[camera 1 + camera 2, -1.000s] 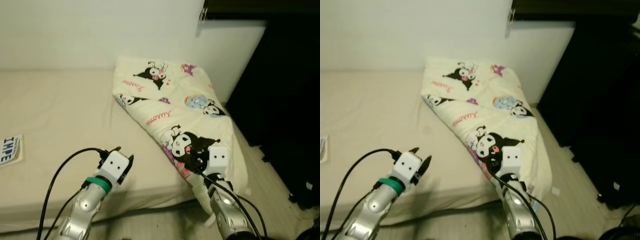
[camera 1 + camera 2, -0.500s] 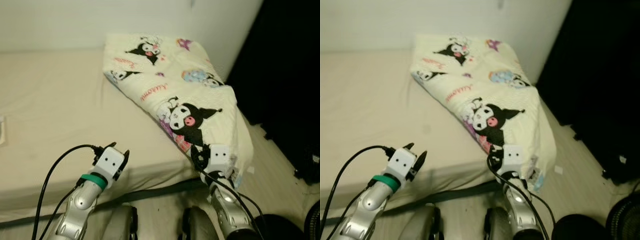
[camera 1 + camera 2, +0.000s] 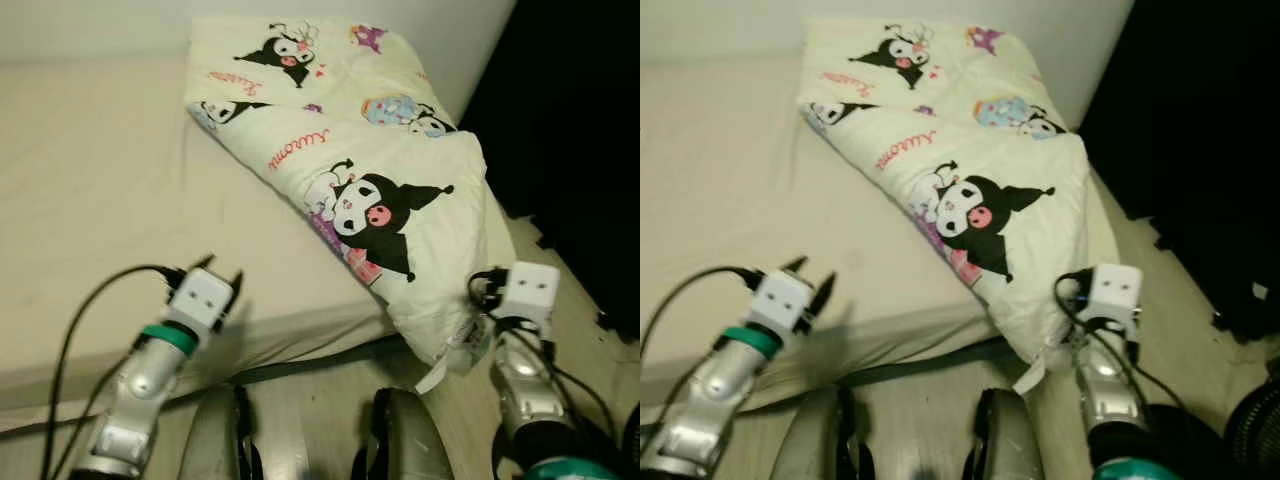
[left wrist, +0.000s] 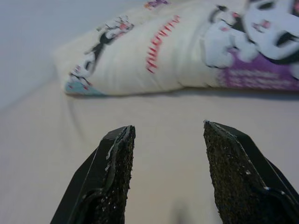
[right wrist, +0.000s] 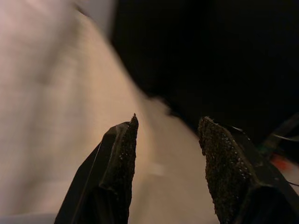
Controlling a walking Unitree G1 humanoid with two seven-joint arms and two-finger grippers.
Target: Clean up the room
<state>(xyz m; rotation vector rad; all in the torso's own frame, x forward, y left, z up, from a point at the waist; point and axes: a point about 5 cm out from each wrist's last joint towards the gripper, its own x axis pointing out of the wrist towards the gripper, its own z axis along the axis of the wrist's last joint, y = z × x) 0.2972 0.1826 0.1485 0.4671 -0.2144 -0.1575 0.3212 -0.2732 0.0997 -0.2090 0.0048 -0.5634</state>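
The 2 eye views look down from the head at the same bed [image 3: 90, 200] and pillow [image 3: 360, 150]. Each wrist view looks close along its tool.

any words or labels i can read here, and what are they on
Red cursive script, printed twice on the folded cartoon blanket: reads roughly "Kuromi", though the letters are slanted and soft, so that is not certain.
White tag hanging at the blanket's lower corner: too small to read.
Purple patch under the big cartoon figure in the left wrist view: has lettering, too blurred to read.
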